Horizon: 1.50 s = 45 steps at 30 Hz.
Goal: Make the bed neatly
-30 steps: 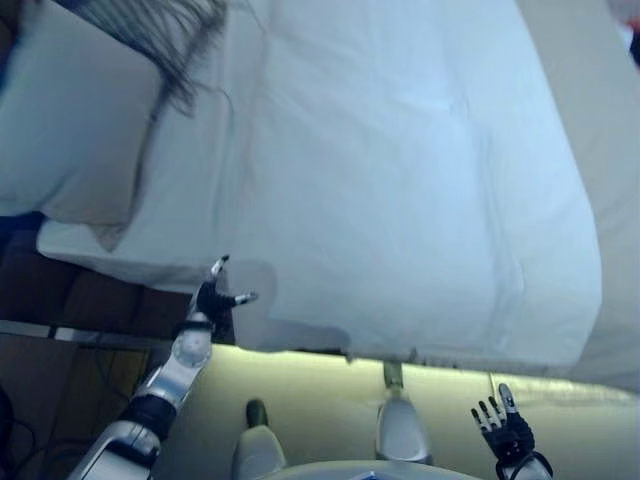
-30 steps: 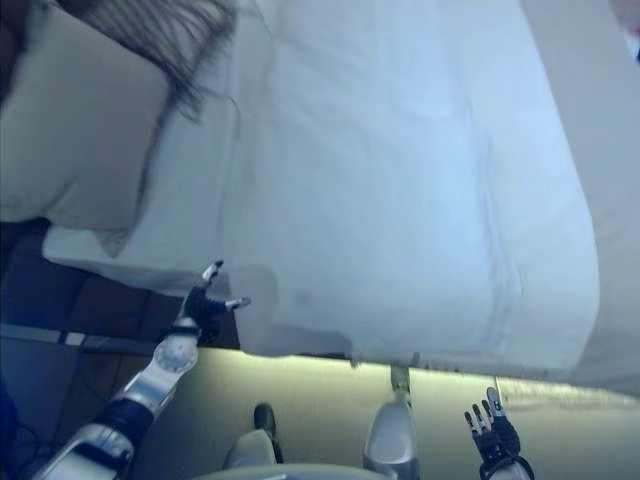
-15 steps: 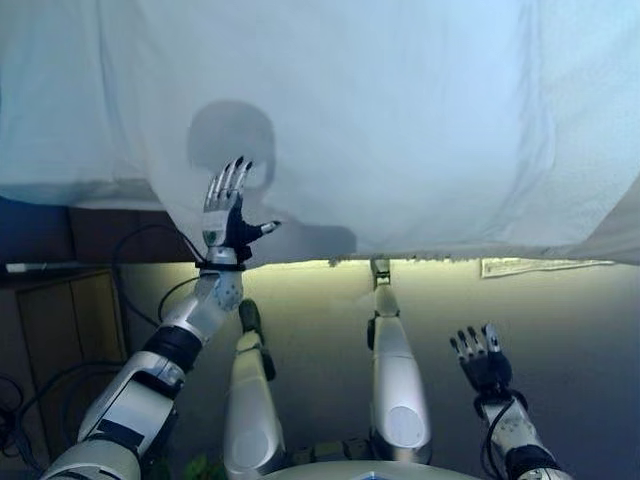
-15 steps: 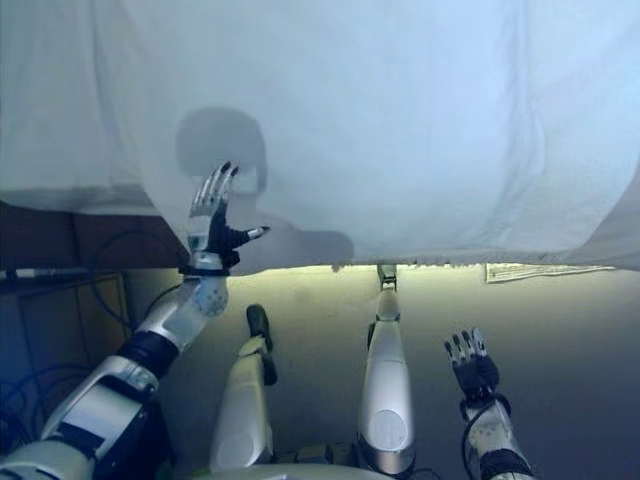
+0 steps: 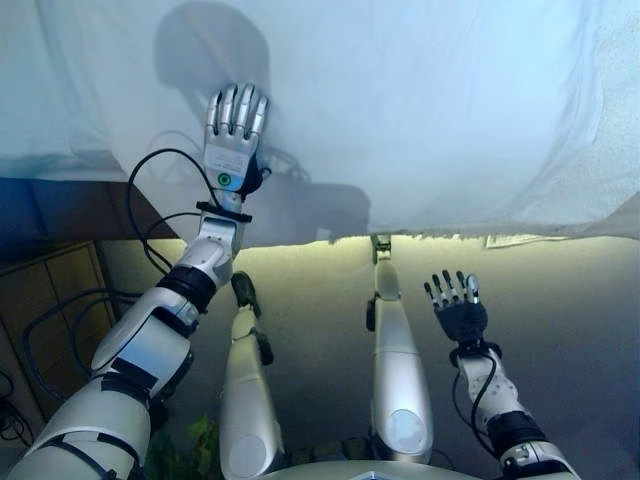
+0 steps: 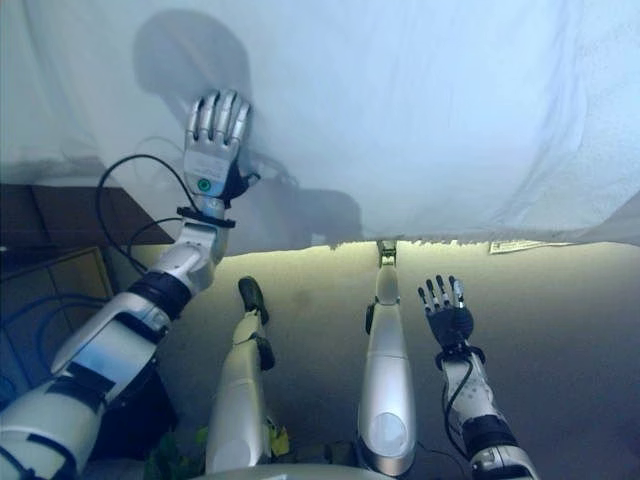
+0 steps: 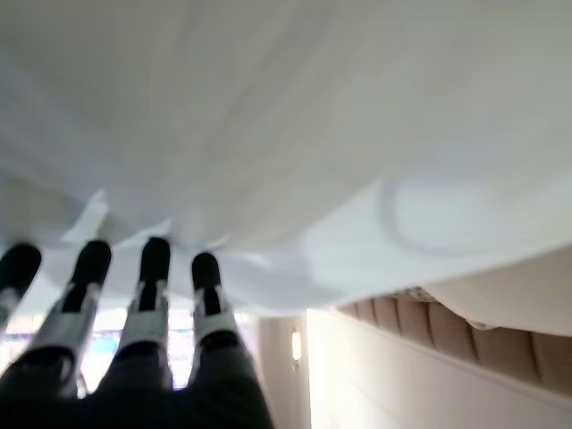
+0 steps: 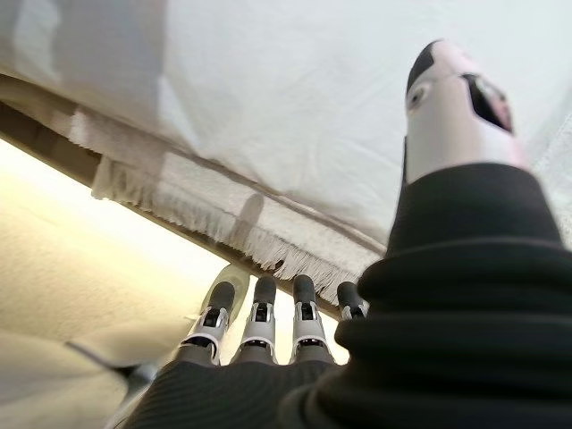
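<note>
A white duvet (image 5: 420, 110) covers the bed and hangs over its near side, its fringed hem (image 8: 206, 223) above the lit floor. My left hand (image 5: 232, 130) is open, its straight fingers laid flat on the duvet near the hanging edge; in the left wrist view the fingertips (image 7: 152, 264) touch the white cloth (image 7: 295, 134). My right hand (image 5: 455, 310) is open and empty, held low over the floor below the hem, apart from the cloth.
A dark wooden bedside unit (image 5: 50, 300) stands at the left below the bed edge. A strip of light (image 5: 450, 240) runs under the bed along the floor. A padded headboard (image 7: 447, 331) shows past the duvet in the left wrist view.
The camera has tilted further down. My left hand has come down onto the duvet with fingers straight. My right hand has come down a little.
</note>
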Motion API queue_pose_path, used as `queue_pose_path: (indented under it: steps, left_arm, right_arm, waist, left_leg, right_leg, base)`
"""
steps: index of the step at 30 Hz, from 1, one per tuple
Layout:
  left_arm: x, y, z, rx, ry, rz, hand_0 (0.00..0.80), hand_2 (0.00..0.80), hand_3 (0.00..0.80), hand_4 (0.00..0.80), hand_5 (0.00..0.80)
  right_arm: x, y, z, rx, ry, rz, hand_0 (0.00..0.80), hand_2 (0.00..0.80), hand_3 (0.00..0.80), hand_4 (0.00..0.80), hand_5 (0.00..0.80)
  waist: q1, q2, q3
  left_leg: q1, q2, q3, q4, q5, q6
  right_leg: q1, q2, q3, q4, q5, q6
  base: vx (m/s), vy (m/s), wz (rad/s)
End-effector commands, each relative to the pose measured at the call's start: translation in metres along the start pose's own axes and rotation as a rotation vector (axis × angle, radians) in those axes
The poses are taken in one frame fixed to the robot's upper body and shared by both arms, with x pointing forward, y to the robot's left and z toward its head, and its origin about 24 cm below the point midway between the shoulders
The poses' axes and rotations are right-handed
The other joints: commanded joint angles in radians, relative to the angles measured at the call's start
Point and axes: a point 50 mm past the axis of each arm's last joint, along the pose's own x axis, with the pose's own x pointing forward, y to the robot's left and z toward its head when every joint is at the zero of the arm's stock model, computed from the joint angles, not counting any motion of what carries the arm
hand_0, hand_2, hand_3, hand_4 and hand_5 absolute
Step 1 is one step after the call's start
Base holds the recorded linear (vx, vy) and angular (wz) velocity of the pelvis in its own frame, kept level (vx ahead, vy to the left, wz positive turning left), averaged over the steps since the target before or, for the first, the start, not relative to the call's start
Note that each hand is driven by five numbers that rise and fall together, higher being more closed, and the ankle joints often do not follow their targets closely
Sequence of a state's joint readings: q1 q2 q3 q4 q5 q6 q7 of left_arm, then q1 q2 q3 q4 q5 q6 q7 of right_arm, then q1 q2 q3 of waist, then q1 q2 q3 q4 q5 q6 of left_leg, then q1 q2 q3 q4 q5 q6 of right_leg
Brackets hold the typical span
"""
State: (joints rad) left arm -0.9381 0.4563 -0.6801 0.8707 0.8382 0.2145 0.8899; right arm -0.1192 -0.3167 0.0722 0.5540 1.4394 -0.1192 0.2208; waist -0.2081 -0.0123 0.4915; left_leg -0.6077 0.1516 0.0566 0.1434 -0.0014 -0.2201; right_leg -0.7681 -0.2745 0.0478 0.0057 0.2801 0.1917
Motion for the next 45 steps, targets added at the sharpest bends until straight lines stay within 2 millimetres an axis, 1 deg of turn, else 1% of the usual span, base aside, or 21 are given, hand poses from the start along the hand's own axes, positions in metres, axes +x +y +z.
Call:
queue_pose_path:
  steps: [1,5,6,7,8,14,19,22,25,28,33,35,39,42,45]
  left_arm:
    - [0.027,0.011,-0.03,0.142,0.06,-0.037,0.0,0.0,0.0,0.0,0.0]
    - [0.018,-0.002,-0.029,0.162,0.128,-0.183,0.0,0.0,0.0,0.0,0.0]
    - [0.017,-0.004,-0.027,0.157,0.139,-0.194,0.417,0.417,0.417,0.417,0.417]
    - [0.016,-0.005,-0.026,0.153,0.146,-0.201,0.543,0.543,0.543,0.543,0.543]
    - [0.017,-0.005,-0.025,0.147,0.152,-0.205,0.8,0.8,0.8,0.8,0.8]
    - [0.023,-0.001,-0.023,0.124,0.159,-0.191,0.8,0.8,0.8,0.8,0.8]
    - [0.027,0.002,-0.027,0.119,0.153,-0.184,0.8,0.8,0.8,0.8,0.8]
    - [0.024,0.001,-0.028,0.104,0.154,-0.187,0.8,0.8,0.8,0.8,0.8]
    - [0.017,-0.003,-0.03,0.054,0.16,-0.194,0.8,0.8,0.8,0.8,0.8]
    - [0.001,-0.012,-0.03,0.002,0.165,-0.234,0.8,0.8,0.8,0.8,0.8]
    - [-0.038,-0.028,-0.04,-0.09,0.229,-0.323,0.8,0.8,0.8,0.8,0.8]
    - [-0.064,-0.037,-0.048,-0.118,0.257,-0.384,0.8,0.8,0.8,0.8,0.8]
    - [-0.101,-0.045,-0.06,-0.126,0.291,-0.476,0.8,0.8,0.8,0.8,0.8]
    - [-0.12,-0.045,-0.074,-0.112,0.303,-0.523,0.8,0.8,0.8,0.8,0.8]
    - [-0.13,-0.042,-0.085,-0.119,0.322,-0.526,0.8,0.8,0.8,0.8,0.8]
  right_arm:
    - [0.003,0.009,0.031,-0.003,-0.126,0.037,0.0,0.0,0.0,0.0,0.0]
    - [0.011,0.027,0.031,-0.016,-0.139,0.077,0.0,0.0,0.0,0.0,0.0]
    - [0.011,0.03,0.03,-0.022,-0.14,0.085,0.0,0.0,0.0,0.0,0.0]
    - [0.012,0.033,0.029,-0.028,-0.14,0.091,0.0,0.0,0.0,0.0,0.0]
    - [0.012,0.035,0.029,-0.033,-0.14,0.097,0.0,0.0,0.0,0.0,0.0]
    - [0.015,0.042,0.028,-0.037,-0.141,0.118,0.0,0.0,0.0,0.0,0.0]
    - [0.018,0.046,0.032,-0.029,-0.151,0.121,0.0,0.0,0.0,0.0,0.0]
    - [0.016,0.041,0.033,-0.012,-0.152,0.106,0.0,0.0,0.0,0.0,0.0]
    - [0.011,0.029,0.034,0.002,-0.156,0.089,0.0,0.0,0.0,0.0,0.0]
    - [0.004,0.015,0.035,0.011,-0.158,0.072,0.0,0.0,0.0,0.0,0.0]
    - [-0.007,-0.005,0.034,0.011,-0.161,0.034,0.0,0.0,0.0,0.0,0.0]
    - [-0.013,-0.015,0.032,0.002,-0.155,0.002,0.0,0.0,0.0,0.0,0.0]
    - [-0.019,-0.028,0.032,-0.002,-0.144,-0.045,0.0,0.0,0.0,0.0,0.0]
    - [-0.022,-0.036,0.038,-0.005,-0.14,-0.063,0.0,0.0,0.0,0.0,0.0]
    - [-0.025,-0.043,0.044,-0.02,-0.137,-0.073,0.0,0.0,0.0,0.0,0.0]
  waist:
    - [-0.02,0.003,0.029]
    - [-0.036,0.004,0.029]
    - [-0.039,0.006,0.029]
    - [-0.043,0.007,0.029]
    - [-0.045,0.007,0.029]
    - [-0.042,0.019,0.029]
    - [-0.036,0.026,0.029]
    - [-0.039,0.025,0.029]
    - [-0.039,0.023,0.029]
    - [-0.033,0.015,0.029]
    - [-0.005,0.013,0.025]
    - [0.014,0.018,-0.011]
    - [0.049,0.032,-0.065]
    - [0.072,0.04,-0.096]
    - [0.091,0.043,-0.11]
  left_leg:
    - [-0.12,-0.013,0.047,-0.076,0.203,0.071]
    - [-0.139,-0.007,0.061,-0.076,0.207,0.069]
    - [-0.141,-0.007,0.065,-0.079,0.208,0.07]
    - [-0.141,-0.006,0.07,-0.08,0.208,0.071]
    - [-0.145,-0.005,0.073,-0.079,0.209,0.071]
    - [-0.152,-0.006,0.078,-0.08,0.21,0.073]
    - [-0.153,-0.004,0.079,-0.074,0.21,0.072]
    - [-0.138,-0.004,0.083,-0.072,0.205,0.072]
    - [-0.105,-0.004,0.089,-0.06,0.194,0.071]
    - [-0.055,-0.006,0.087,-0.038,0.18,0.072]
    - [0.058,-0.004,0.082,-0.025,0.15,0.075]
    - [0.098,-0.001,0.078,-0.016,0.131,0.077]
    - [0.164,0.0,0.068,-0.006,0.102,0.079]
    - [0.21,-0.001,0.063,-0.02,0.09,0.082]
    - [0.225,-0.007,0.05,-0.02,0.083,0.085]
  right_leg:
    - [0.011,-0.002,-0.017,0.102,-0.087,0.019]
    - [-0.015,0.001,-0.004,0.094,-0.08,0.018]
    - [-0.02,0.002,0.0,0.093,-0.079,0.017]
    - [-0.022,0.001,0.001,0.091,-0.079,0.017]
    - [-0.027,0.002,0.003,0.091,-0.079,0.017]
    - [-0.032,-0.005,-0.001,0.09,-0.08,0.019]
    - [-0.03,-0.011,-0.008,0.09,-0.082,0.018]
    - [-0.011,-0.012,-0.01,0.087,-0.084,0.015]
    - [0.027,-0.016,-0.018,0.089,-0.088,0.013]
    - [0.089,-0.022,-0.036,0.094,-0.09,0.011]
    - [0.209,-0.037,-0.07,0.092,-0.101,0.015]
    - [0.252,-0.04,-0.085,0.093,-0.115,0.014]
    - [0.325,-0.04,-0.108,0.093,-0.14,0.009]
    - [0.377,-0.04,-0.124,0.079,-0.152,0.01]
    - [0.392,-0.043,-0.133,0.085,-0.16,0.009]
  base:
    - [-0.018,0.01,0.05]
    - [0.001,0.065,-0.03]
    - [0.015,0.09,-0.09]
    - [0.012,0.076,-0.1]
    - [0.007,0.066,-0.09]
    - [0.001,0.023,-0.03]
    - [-0.015,-0.004,0.02]
    - [-0.014,0.002,0.02]
    - [0.0,0.0,0.0]
    - [0.007,-0.034,-0.02]
    - [0.033,-0.056,0.04]
    - [0.121,-0.064,0.05]
    - [0.128,-0.039,0.04]
    - [0.093,-0.029,0.06]
    - [0.045,-0.046,0.13]
